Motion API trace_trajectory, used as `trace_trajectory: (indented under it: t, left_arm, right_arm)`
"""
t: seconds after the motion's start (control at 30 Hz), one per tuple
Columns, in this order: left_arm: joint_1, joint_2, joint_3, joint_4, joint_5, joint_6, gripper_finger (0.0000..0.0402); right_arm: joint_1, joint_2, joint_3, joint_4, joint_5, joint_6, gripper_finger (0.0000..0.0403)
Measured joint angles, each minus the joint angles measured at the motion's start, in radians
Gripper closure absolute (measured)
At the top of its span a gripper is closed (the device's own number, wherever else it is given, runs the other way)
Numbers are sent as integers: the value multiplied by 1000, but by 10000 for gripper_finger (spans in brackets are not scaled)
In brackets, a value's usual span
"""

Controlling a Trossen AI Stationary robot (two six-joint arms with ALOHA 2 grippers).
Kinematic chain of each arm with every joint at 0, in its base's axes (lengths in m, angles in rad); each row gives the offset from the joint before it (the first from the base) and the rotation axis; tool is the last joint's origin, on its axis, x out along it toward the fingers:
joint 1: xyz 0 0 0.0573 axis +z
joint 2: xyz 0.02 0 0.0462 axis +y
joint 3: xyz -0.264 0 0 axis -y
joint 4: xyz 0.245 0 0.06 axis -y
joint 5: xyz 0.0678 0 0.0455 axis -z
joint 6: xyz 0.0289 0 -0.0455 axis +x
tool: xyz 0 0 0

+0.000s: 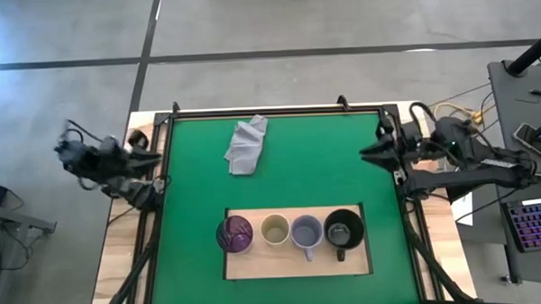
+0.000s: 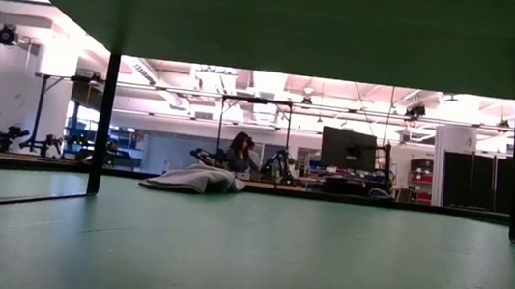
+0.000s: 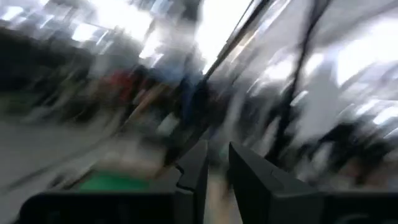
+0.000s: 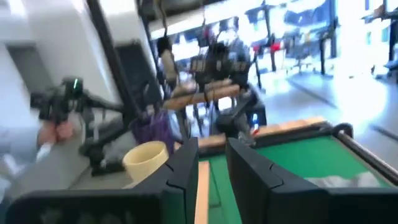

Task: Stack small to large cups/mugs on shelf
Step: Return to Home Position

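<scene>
Shelf lies near-centre on the green mat and carries a row, left to right: tumbler, cream cup, lavender mug, black mug, each just beside the next. Grey cloth is on the far side. Left end effector sits at the worktop left edge and right end effector at the right edge, both well apart from the row.

Low view: cloth on the far mat, a person in the room behind.

Left wrist: blurred, fingers nearly together, nothing held.

Right wrist: same slim gap, empty; cream cup and tumbler beyond.
</scene>
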Motion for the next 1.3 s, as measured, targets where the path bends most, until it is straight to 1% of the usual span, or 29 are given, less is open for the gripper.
trace_trajectory:
  t: [0.03, 0.1, 0.17, 0.2, 0.23, 0.33, 0.47, 0.6, 0.7, 0.8, 0.87, 1.0, 1.17, 1.3]
  left_arm:
    - [2, -1, -13, -50, -42, -11, 349]
    - [1, 1, -21, -30, -72, -47, 349]
    - [1, 4, -47, -48, -150, -85, 349]
    - [1, 6, -61, -68, -162, -110, 349]
    - [-1, -4, -72, -97, -167, -122, 349]
    - [1, -2, -78, -109, -169, -155, 349]
    - [1, -2, -122, -127, -171, -214, 349]
    - [1, -2, -181, -150, -175, -334, 349]
    - [0, -3, -241, -85, -194, -363, 349]
    - [1, -3, -288, -32, -207, -360, 349]
    - [1, -3, -311, -13, -212, -366, 349]
    - [1, -3, -375, 83, -215, -364, 349]
    - [2, -3, -470, 194, -217, -359, 349]
    - [4, -3, -584, 365, -217, -360, 349]
  right_arm:
    - [0, -31, -48, 45, 5, 3, 325]
    - [-2, -96, -146, 140, 21, 2, 324]
    - [-1, -149, -239, 218, 16, -10, 324]
    - [0, -178, -284, 254, 11, -15, 324]
    - [-1, -204, -328, 289, 14, -16, 326]
    - [-5, -279, -428, 382, 49, -15, 330]
    - [-6, -358, -526, 391, 103, 12, 335]
    - [-5, -429, -601, 424, 97, 29, 332]
    - [-5, -475, -647, 430, 104, 30, 328]
    - [-5, -520, -684, 469, 129, 24, 325]
    - [-6, -518, -709, 506, 139, 12, 326]
    - [-10, -520, -766, 604, 162, 9, 331]
    - [-10, -519, -769, 619, 177, 25, 335]
    - [-10, -517, -768, 629, 180, 12, 330]
